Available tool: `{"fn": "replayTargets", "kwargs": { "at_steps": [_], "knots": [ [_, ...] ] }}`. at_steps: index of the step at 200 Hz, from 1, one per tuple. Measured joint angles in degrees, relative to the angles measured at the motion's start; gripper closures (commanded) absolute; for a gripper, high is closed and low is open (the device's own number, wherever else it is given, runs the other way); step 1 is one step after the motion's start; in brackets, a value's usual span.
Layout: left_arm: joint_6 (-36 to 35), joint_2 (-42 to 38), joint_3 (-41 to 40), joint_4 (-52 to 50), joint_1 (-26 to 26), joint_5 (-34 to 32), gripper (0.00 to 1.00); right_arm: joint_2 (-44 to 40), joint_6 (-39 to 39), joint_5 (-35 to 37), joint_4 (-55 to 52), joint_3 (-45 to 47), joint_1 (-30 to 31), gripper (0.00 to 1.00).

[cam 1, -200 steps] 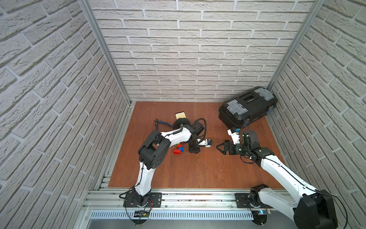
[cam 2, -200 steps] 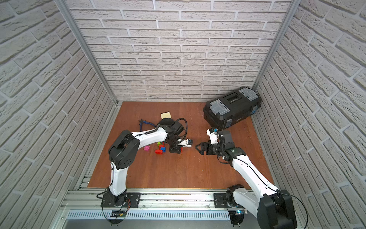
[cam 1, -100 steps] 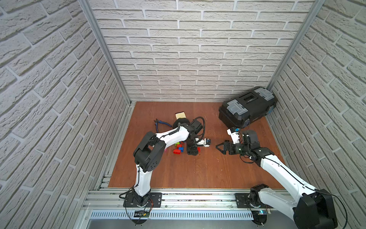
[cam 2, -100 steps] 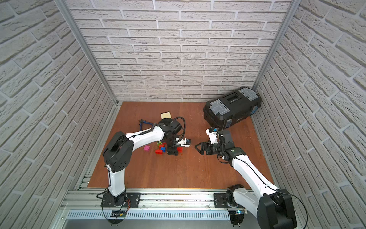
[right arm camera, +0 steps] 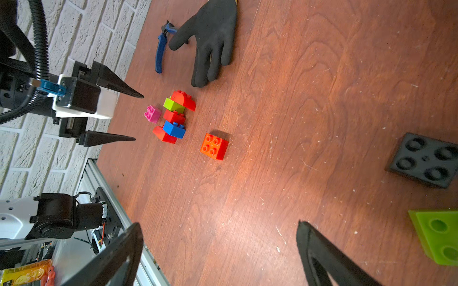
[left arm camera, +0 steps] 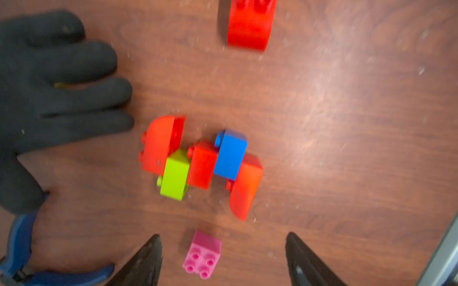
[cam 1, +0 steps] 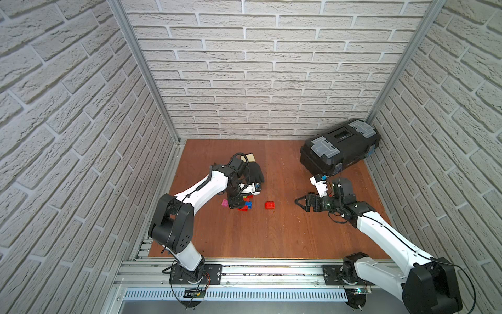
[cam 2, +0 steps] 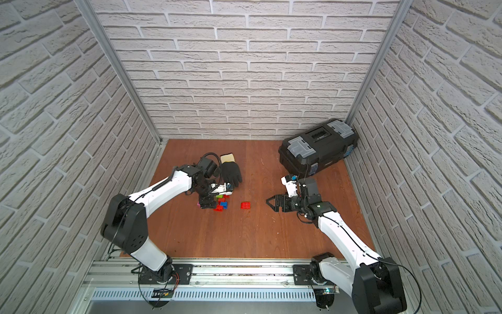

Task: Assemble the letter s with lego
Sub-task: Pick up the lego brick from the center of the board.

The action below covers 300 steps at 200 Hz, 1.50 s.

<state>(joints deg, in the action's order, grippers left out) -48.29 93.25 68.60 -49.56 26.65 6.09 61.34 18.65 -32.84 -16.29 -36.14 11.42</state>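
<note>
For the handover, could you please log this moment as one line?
left gripper open, empty, by pink studded plastic brick | right gripper open, empty | clustered red, lime-green, blue plastic bricks | square red studded brick apart

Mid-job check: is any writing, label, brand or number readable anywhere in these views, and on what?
No text can be read in any view.
Yellow packet, right wrist view: printed, but too blurred to read.
Toolbox: bluish patches on its sides, too small to tell whether they carry text.
Red brick: no lettering legible on its studs.
</note>
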Motion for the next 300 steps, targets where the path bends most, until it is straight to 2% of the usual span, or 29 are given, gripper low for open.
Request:
{"fn": "replayTargets", "kwargs": {
  "at_steps": [43,101,141,246,281,300],
  "knots": [
    [-4.0,-0.1,-2.1,0.1,-3.8,-4.3,0.22,0.0,0.0,-0.6,0.7,0.1,0.0,0.03],
    [-7.5,3.4,-2.5,1.9,-5.6,-8.0,0.33,0.8,-0.2,-1.3,1.7,0.4,0.0,0.03],
    [-8.2,6.2,-2.5,2.9,-5.7,-8.9,0.36,1.2,-0.4,-1.7,2.0,0.5,0.0,0.03],
    [-7.9,8.7,-2.5,3.2,-6.3,-9.9,0.59,2.9,-1.1,-2.1,2.6,0.5,0.0,0.04],
    [-7.2,9.5,-2.5,3.1,-6.4,-9.9,0.59,3.1,-1.3,-2.2,2.7,0.5,0.0,0.04],
    [-7.0,9.7,-2.5,3.1,-6.4,-9.9,0.63,3.1,-1.4,-2.2,2.8,0.5,0.0,0.05]
  ]
}}
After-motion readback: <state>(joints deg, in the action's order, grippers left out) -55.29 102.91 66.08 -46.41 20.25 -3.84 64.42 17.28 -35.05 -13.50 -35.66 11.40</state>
